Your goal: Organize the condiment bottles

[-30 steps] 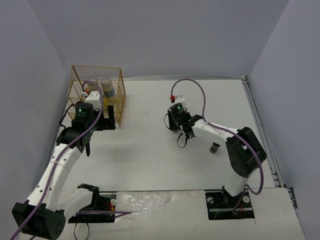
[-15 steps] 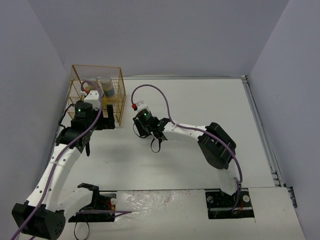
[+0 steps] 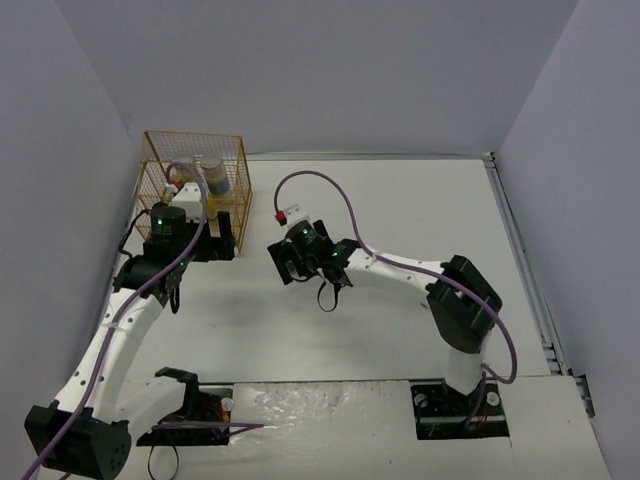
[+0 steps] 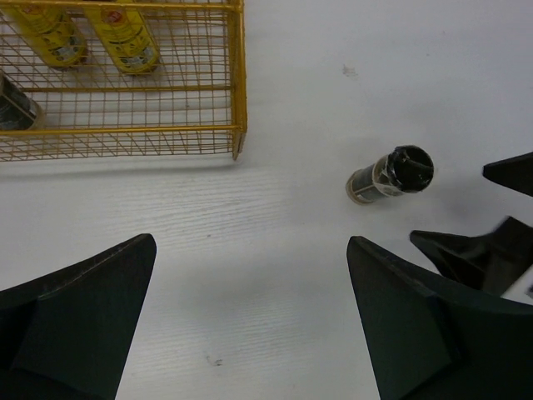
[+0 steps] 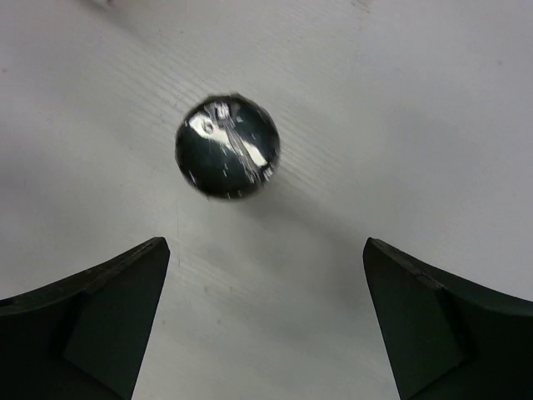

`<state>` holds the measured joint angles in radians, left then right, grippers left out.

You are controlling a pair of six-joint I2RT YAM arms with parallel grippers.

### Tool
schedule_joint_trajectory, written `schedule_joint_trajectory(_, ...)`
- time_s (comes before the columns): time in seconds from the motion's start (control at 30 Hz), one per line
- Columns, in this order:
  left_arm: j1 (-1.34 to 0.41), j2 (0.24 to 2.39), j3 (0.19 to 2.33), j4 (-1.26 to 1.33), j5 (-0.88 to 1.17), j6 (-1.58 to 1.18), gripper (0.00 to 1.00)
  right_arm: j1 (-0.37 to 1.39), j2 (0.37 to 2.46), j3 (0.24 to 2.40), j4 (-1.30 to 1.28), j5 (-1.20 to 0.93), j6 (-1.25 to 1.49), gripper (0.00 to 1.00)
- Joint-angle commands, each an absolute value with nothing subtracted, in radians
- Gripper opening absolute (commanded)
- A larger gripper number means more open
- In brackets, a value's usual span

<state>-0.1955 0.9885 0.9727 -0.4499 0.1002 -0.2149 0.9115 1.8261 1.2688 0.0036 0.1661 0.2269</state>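
No text, brand or number can be read anywhere. In the left wrist view, the yellow bottles (image 4: 125, 37) at the upper left carry yellow labels with small reddish marks too blurred to make out, and the dark jar (image 4: 390, 175) at centre right has a pale band with nothing legible. In the top view, the pale jar (image 3: 214, 177) in the rack (image 3: 195, 134) at the upper left shows a blue label, too small to read.

Bench (image 4: 275, 50): white, matt, faintly grained. Wire rack (image 4: 239, 83): thin metal wire, glossy yellow-gold coat. Dark jar (image 5: 227, 146): smooth black lid, glossy, glinting. Left gripper (image 4: 251, 250) fingers (image 4: 83, 325): matt black plastic.
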Motion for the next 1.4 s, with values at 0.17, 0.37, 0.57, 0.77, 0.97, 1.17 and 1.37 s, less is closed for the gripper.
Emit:
schedule_joint_trajectory(0.17,-0.295,1.122,1.007,-0.316,0.231,-0.264,0.97,0.888,1.272,1.019,-0.151,0.424,0.262,1.0)
schedule_joint_trajectory(0.37,-0.437,1.236,1.055,-0.287,0.137,-0.358,0.97,0.779,0.964,0.893,-0.164,0.48,0.323,1.0)
schedule_joint_trajectory(0.57,-0.559,1.374,1.105,-0.271,-0.031,-0.367,0.97,0.735,0.854,0.842,-0.165,0.463,0.327,1.0)
schedule_joint_trajectory(0.77,-0.608,1.498,1.182,-0.285,-0.106,-0.368,0.97,0.732,0.825,0.803,-0.166,0.416,0.354,1.0)
schedule_joint_trajectory(0.97,-0.63,1.571,1.232,-0.301,-0.16,-0.376,0.94,0.732,0.81,0.778,-0.167,0.384,0.371,1.0)
schedule_joint_trajectory(1.17,-0.632,1.608,1.246,-0.307,-0.167,-0.399,0.74,0.732,0.795,0.759,-0.167,0.371,0.387,1.0)
schedule_joint_trajectory(1.37,-0.634,1.591,1.239,-0.321,-0.158,-0.412,0.38,0.732,0.8,0.752,-0.166,0.376,0.388,1.0)
